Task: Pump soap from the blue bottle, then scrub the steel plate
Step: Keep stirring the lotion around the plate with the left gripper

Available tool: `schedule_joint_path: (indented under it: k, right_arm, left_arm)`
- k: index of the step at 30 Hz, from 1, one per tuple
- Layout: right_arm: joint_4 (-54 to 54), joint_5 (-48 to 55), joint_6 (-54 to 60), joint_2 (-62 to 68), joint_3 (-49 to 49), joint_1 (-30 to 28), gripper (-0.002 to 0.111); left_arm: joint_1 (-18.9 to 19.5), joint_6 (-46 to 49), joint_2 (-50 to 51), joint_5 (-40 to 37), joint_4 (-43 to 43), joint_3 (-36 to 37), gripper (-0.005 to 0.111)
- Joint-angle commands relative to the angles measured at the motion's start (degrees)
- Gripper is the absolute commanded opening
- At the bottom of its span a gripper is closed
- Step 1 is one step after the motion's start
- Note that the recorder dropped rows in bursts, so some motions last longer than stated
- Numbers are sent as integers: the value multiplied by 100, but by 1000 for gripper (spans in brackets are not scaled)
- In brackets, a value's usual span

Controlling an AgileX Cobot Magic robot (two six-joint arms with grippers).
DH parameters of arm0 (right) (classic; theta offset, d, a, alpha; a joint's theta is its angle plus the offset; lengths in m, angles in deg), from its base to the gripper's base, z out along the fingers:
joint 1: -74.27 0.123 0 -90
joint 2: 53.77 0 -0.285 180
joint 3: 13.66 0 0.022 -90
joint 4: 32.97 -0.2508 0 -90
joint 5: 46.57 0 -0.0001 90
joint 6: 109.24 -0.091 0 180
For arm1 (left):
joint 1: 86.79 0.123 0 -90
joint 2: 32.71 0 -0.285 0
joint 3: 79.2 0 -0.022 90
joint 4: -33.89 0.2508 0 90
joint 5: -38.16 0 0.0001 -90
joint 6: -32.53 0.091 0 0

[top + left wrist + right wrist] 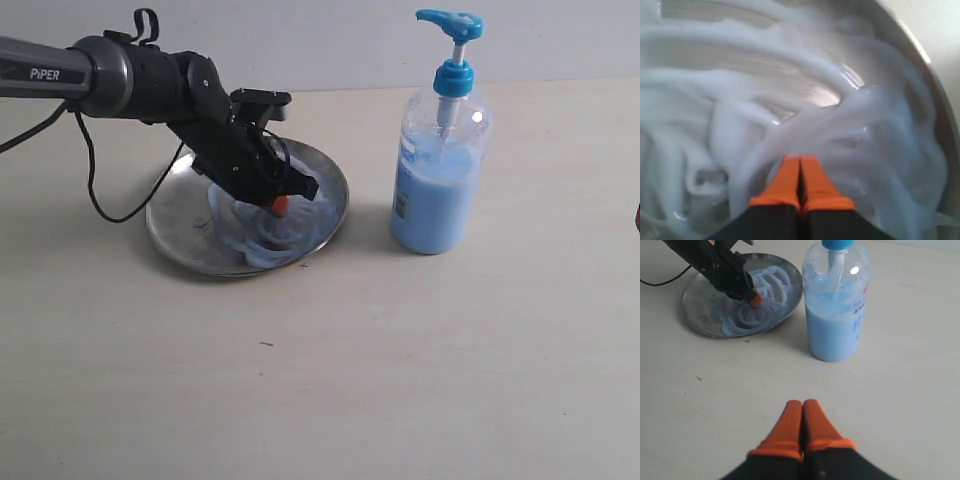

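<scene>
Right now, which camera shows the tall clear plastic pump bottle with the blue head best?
Exterior view: the tall clear blue-pump bottle shows whole, base to spout. The right wrist view shows its body and collar but crops the pump head. The left wrist view shows only pale blue soap on the round steel plate, no bottle.

One blue bottle (438,170) is counted, and one pump head (450,20) on it. One steel plate (180,225) is logged. Two grippers are tallied: left gripper (281,204), right gripper (801,422). One cable (95,195) is noted. The soap (265,235) swirls are too merged to be counted.
</scene>
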Motion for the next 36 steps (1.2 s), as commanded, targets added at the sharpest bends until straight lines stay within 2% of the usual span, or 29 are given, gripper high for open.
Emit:
schedule_joint_path:
  k: [1,5,9,16,19,21,26,30,33,36]
  right_arm:
    - [-10,-34,20,-44,-9,-14,0]
    - [-21,-34,20,-44,-9,-14,0]
    - [-21,-34,20,-44,-9,-14,0]
    - [-21,-34,20,-44,-9,-14,0]
    - [-9,-34,20,-44,-9,-14,0]
    - [-9,-34,20,-44,-9,-14,0]
    - [-9,-34,20,-44,-9,-14,0]
    - [-9,-34,20,-44,-9,-14,0]
    - [-9,-34,20,-44,-9,-14,0]
    - [-9,-34,20,-44,-9,-14,0]
  left_arm:
    - [56,-51,7,-687,89,18,0]
    - [-89,348,7,-1090,-164,18,0]
    - [-186,798,7,-911,-726,18,0]
    - [-361,984,7,781,-921,18,0]
    - [-227,984,7,1016,-837,18,0]
    - [-116,984,7,905,-723,18,0]
    - [113,984,7,-22,-543,18,0]
    - [135,984,7,-1094,-492,18,0]
    - [71,1008,7,-1377,-605,18,0]
    - [-45,1040,7,-1331,-759,18,0]
